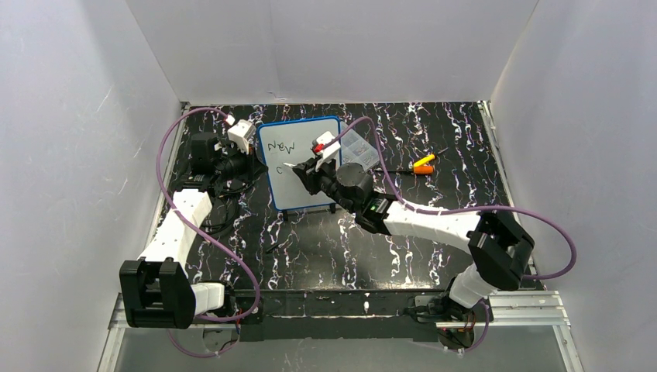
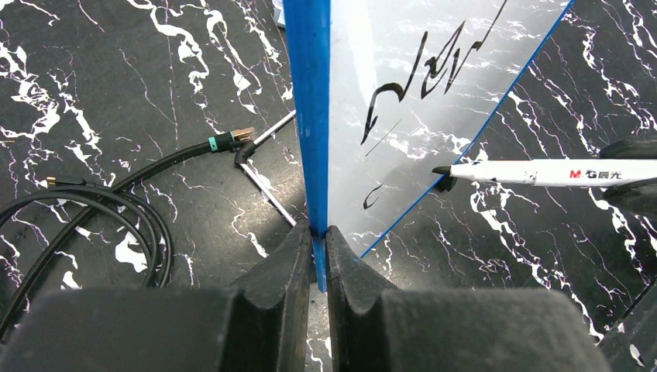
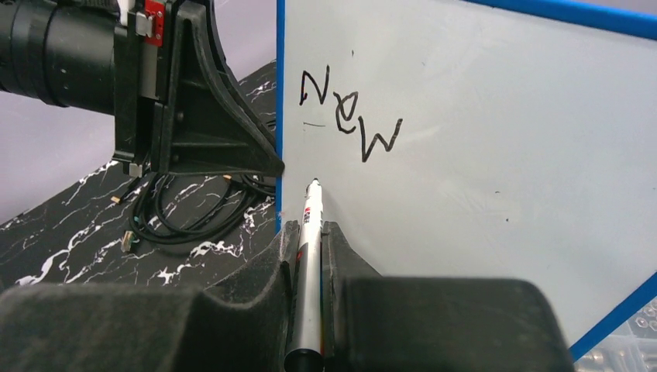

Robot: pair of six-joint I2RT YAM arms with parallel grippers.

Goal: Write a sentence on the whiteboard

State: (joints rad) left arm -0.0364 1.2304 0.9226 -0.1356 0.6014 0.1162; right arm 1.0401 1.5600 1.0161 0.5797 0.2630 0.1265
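The whiteboard (image 1: 304,190), blue-framed, stands tilted up at the table's middle back. The sentence (image 1: 284,146) reads "New", with a small "c" stroke below it; the word also shows in the right wrist view (image 3: 350,118) and the left wrist view (image 2: 422,77). My left gripper (image 2: 319,234) is shut on the board's blue left edge (image 2: 308,116). My right gripper (image 3: 310,229) is shut on a white marker (image 3: 309,263). The marker's tip (image 3: 314,183) is at the board's surface below "New", near the left edge. From the left wrist view the marker (image 2: 542,172) reaches in from the right.
A clear compartment box (image 1: 358,149) lies just right of the board, and an orange and yellow tool (image 1: 423,163) lies further right. Black cables (image 2: 116,201) lie left of the board, and a metal leg of its stand shows behind it. White walls close in three sides.
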